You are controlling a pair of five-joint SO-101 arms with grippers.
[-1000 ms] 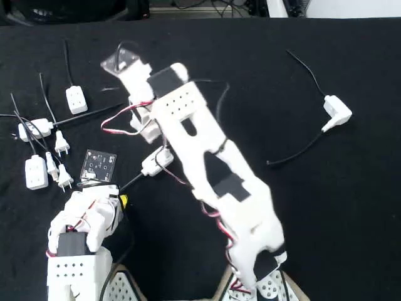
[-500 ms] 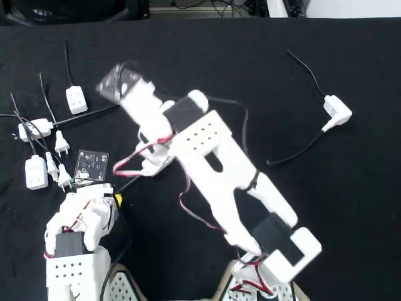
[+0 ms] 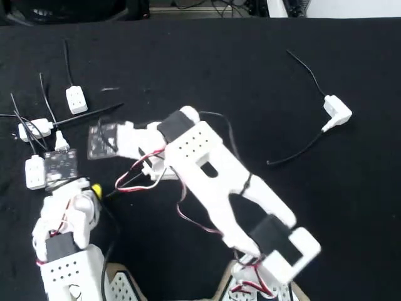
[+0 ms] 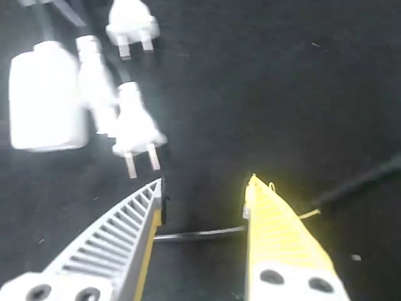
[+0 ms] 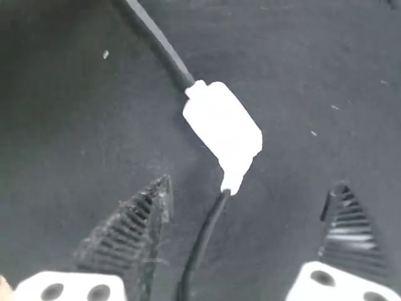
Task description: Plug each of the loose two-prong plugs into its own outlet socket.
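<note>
Two loose white two-prong plugs [image 4: 135, 130] [image 4: 130, 25] lie on the black cloth next to a white outlet socket [image 4: 44, 94]. My left gripper [image 4: 203, 183] hangs open just short of the nearer plug, with a thin black cable [image 4: 200, 235] crossing between its fingers. From above, the left arm [image 3: 66, 213] stands by the plug and socket cluster [image 3: 36, 172] at the table's left. My right gripper [image 5: 250, 182] is open above a white plug body [image 5: 222, 128] on a black cord. The right arm [image 3: 200, 157] stretches leftward.
More white sockets [image 3: 76, 99] [image 3: 34, 128] with black cords lie at the far left. An angled white plug [image 3: 336, 113] on a curling black cord [image 3: 294, 153] rests at the right. The table's far edge [image 3: 200, 17] runs along the back.
The right arm has folded back and swung its wrist left and lower. The left arm has turned left toward the plug cluster.
</note>
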